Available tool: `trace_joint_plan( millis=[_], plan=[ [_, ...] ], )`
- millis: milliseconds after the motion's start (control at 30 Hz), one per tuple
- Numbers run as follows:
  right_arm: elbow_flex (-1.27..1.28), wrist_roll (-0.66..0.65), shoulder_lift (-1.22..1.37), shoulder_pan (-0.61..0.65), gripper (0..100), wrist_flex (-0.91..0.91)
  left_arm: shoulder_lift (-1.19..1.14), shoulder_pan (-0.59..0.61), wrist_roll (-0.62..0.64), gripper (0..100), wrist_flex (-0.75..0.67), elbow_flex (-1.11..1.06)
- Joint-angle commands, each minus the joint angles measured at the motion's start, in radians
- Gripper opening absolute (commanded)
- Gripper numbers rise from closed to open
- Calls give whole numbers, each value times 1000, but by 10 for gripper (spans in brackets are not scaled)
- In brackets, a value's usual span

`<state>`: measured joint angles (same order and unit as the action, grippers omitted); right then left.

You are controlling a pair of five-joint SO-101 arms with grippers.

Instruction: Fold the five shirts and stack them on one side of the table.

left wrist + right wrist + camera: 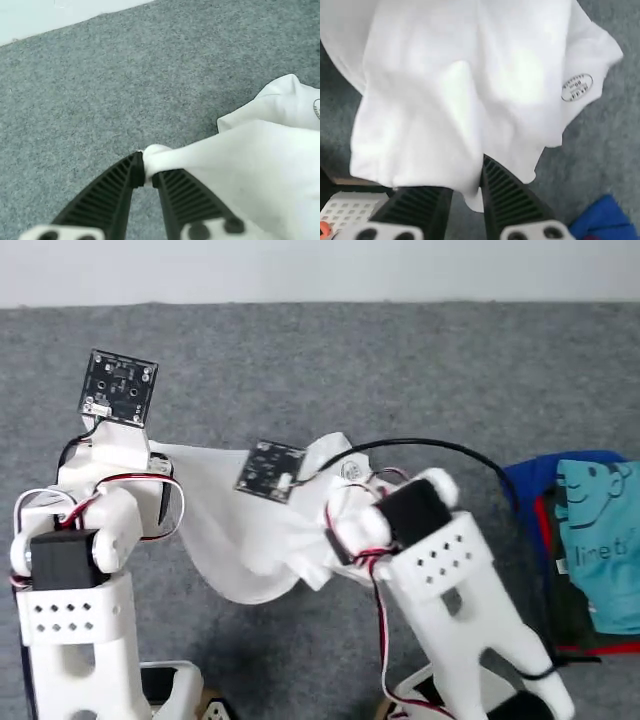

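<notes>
The table [300, 360] is covered in a grey, felt-like fabric with a fine speckled nap, ending at a pale wall on the far side. A white shirt [225, 530] of thin, smooth cloth is held above it between the two arms, left of the table's middle, sagging in soft folds and rounded creases. The left gripper [145, 172], with black ribbed fingers [107, 192], is pinched tight on a bunched corner of the shirt, and the cloth pulls away from it to the right in a taut sheet. The right gripper [467, 192], of the same ribbed black plastic, is closed to a narrow slit with a hanging fold of the shirt caught in it. A small round printed label [575, 87] sits near one rounded edge of the shirt. At the right edge of the table, well apart from the white shirt, lies a flat stack [560, 610] of folded shirts: a teal shirt [600, 550] with a printed figure on top, red and dark layers under it, and a blue shirt [525, 480] showing at the far side.
</notes>
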<state>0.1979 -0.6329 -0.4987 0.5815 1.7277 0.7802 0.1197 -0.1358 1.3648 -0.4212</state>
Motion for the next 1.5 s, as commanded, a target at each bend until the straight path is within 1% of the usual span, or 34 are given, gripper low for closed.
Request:
trace_joint_plan(
  millis=[0,100,167,233,333,400,433,533,633,700,767,833,900,967,1067,1267,1400,1467],
  plan=[
    [-8,-12,-33,-87,10,35,0,0,8,14,3,12],
    [14,-5,-31,-151,12,13,0,-3,8,14,3,10],
    [81,-3,-33,-154,13,-30,0,-6,8,14,3,10],
    [169,29,-33,-151,13,-91,0,-6,8,14,3,10],
    [304,107,-33,-122,56,-214,0,-6,8,14,5,10],
    [402,126,-33,-99,93,-317,0,-6,8,14,5,10],
    [450,123,-33,-88,96,-371,0,-6,8,14,5,8],
    [572,129,-33,-53,61,-547,0,-6,8,14,5,8],
    [641,129,-33,10,43,-647,0,-6,8,14,5,8],
    [652,130,-31,51,49,-662,0,-6,8,14,5,7],
    [654,137,-31,81,80,-661,0,-6,8,14,12,7],
    [654,190,-31,96,132,-662,0,-8,8,14,20,7],
    [654,216,-31,99,161,-662,0,-8,8,14,20,7],
    [654,195,-31,99,143,-662,0,-8,8,14,20,7],
    [651,163,-31,96,83,-670,0,-8,8,14,20,7],
    [651,158,-31,93,11,-748,0,-8,8,14,20,7],
    [651,155,-33,70,10,-796,0,-8,8,14,20,7],
    [637,123,-35,42,10,-789,0,-8,8,14,20,7]
  ],
)
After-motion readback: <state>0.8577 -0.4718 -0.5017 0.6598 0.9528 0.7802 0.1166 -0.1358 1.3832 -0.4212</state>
